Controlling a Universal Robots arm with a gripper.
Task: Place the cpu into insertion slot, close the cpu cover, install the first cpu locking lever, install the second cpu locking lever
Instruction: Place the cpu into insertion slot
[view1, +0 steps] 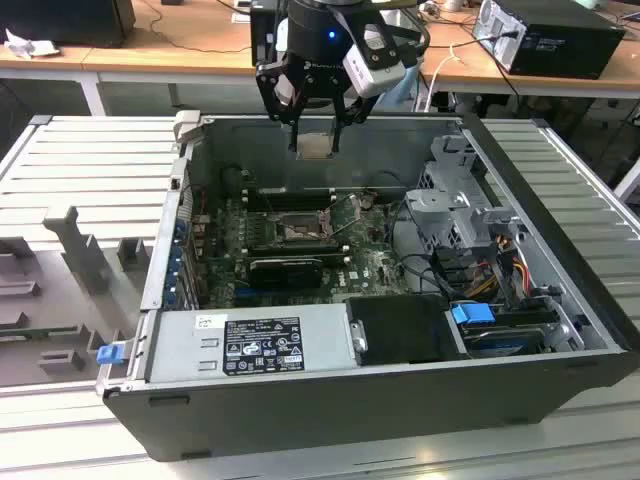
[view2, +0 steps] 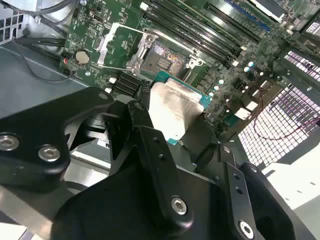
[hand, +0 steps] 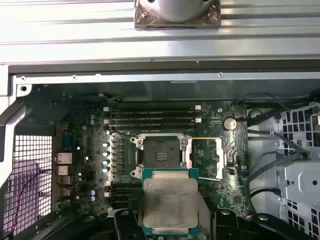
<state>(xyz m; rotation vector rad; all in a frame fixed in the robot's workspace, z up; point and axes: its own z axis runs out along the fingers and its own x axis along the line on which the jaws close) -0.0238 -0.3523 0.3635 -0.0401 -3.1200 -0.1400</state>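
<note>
Slatted bench (view1: 90, 160), open case (view1: 560, 230) — fingers (view2: 150, 137) of the gripper (view1: 316, 138) held the cpu (hand: 170, 202), insertion slot (hand: 161, 151) below them; skew risked bent pins.

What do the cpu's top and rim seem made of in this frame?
The cpu, held in the gripper: its top looks like dull silver-beige metal, matte with a soft sheen. Its rim looks like green circuit board, judging by colour alone.

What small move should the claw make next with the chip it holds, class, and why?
Probably ease it down toward the socket. The claw grips the chip well above the board, and the socket lies uncovered, with nothing in it.
</note>
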